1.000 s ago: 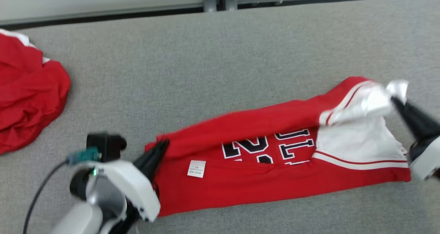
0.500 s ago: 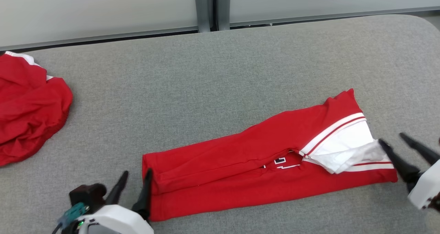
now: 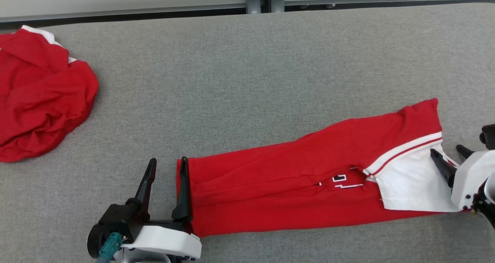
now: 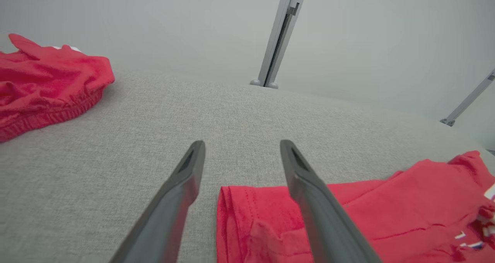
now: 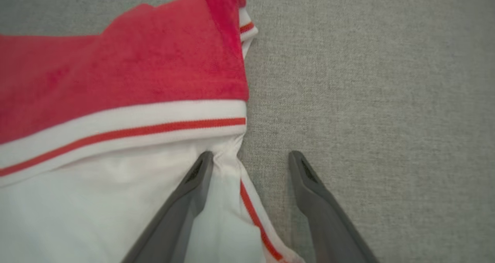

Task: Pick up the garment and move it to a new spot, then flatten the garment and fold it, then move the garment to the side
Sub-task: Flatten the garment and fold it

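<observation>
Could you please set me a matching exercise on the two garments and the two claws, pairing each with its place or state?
Things:
1. folded red garment
2. crumpled red garment
3. left claw
4. right claw

Places and states:
A. open, at the strip's white-trimmed end
B. heaped at the far left of the grey table
C. lying as a long strip across the table's near side
D. open, at the strip's plain red end

Pairs: 1-C, 2-B, 3-D, 4-A
</observation>
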You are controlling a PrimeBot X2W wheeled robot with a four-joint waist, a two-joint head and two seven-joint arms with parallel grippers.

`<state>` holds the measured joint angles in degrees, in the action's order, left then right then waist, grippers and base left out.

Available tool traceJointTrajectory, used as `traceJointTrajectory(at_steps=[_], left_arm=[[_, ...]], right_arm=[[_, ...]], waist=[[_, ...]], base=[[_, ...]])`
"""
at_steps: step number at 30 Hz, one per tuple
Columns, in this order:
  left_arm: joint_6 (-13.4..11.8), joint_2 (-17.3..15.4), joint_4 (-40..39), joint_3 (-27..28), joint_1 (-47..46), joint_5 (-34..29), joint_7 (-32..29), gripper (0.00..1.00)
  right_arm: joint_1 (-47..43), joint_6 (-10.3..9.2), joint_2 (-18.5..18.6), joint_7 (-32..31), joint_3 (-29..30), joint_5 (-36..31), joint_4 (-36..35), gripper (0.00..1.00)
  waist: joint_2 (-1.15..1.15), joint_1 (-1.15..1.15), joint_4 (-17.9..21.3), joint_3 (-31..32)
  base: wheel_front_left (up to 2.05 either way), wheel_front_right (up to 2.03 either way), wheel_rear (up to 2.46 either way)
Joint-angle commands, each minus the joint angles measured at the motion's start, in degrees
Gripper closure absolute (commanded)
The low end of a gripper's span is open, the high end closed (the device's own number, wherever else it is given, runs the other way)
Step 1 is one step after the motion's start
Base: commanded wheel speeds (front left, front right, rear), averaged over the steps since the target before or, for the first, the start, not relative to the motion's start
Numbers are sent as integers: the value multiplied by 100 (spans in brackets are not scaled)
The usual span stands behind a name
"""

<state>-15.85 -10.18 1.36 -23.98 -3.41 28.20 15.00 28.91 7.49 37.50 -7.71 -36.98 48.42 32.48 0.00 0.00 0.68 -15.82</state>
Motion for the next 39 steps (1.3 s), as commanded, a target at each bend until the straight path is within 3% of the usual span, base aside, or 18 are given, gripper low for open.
traceJointTrajectory(at_steps=[1, 6, 7, 8, 10, 16, 24, 28, 31, 34, 36, 39], left_arm=[[168, 176, 82, 171, 58, -176, 23, 0], [502, 462, 202, 504, 186, -461, 24, 0], [570, 496, 198, 556, 181, -540, 25, 0], [634, 525, 193, 607, 176, -646, 25, 0], [744, 580, 241, 691, 250, -754, 25, 0], [1005, 678, 319, 888, 391, -1008, 25, 0], [1136, 719, 368, 1079, 662, -936, 19, 0], [1074, 716, 307, 1076, 825, -782, 18, 0], [1013, 720, 272, 1085, 864, -682, 18, 0], [984, 721, 275, 994, 821, -634, 18, 0], [975, 714, 297, 959, 742, -619, 19, 0], [986, 718, 383, 902, 698, -621, 18, 0]], right_arm=[[8, 9, -238, -237, -96, 34, 106, 0], [-125, 39, -604, -588, -424, 576, -149, 0], [-114, 39, -605, -519, -464, 693, -244, 20], [-115, 39, -562, -461, -457, 857, -317, 100], [-155, 33, -388, -375, -375, 1252, -398, 100], [-156, -5, 620, -262, 130, 2055, -38, 100], [-334, 0, 1654, -266, 932, 2851, 485, 100], [-544, 12, 1824, -544, 1294, 3515, -286, 100], [-709, 6, 1781, -728, 1278, 3740, -1353, 100], [-801, 6, 1493, -834, 1038, 3689, -2268, 100], [-787, 6, 1160, -901, 739, 3450, -2616, 100], [-614, 6, 418, -886, 289, 2962, -2503, 100]], waist=[[0, 0, -152, -120], [0, 0, -211, -122], [0, 0, -208, -116], [0, 0, -201, -108], [0, 0, -186, -72], [0, 0, -163, 42], [0, 0, -161, 283], [0, 0, -129, 504], [0, 0, -6, 607], [0, 0, 83, 644], [0, 0, 117, 647], [0, 0, 112, 649]], base=[[0, 0, 0], [0, 0, 0], [0, 0, 0], [0, 0, 0], [0, 0, 0], [0, 0, 0], [0, 0, 0], [0, 0, 0], [0, 0, 0], [0, 0, 0], [0, 0, 0], [0, 0, 0]])
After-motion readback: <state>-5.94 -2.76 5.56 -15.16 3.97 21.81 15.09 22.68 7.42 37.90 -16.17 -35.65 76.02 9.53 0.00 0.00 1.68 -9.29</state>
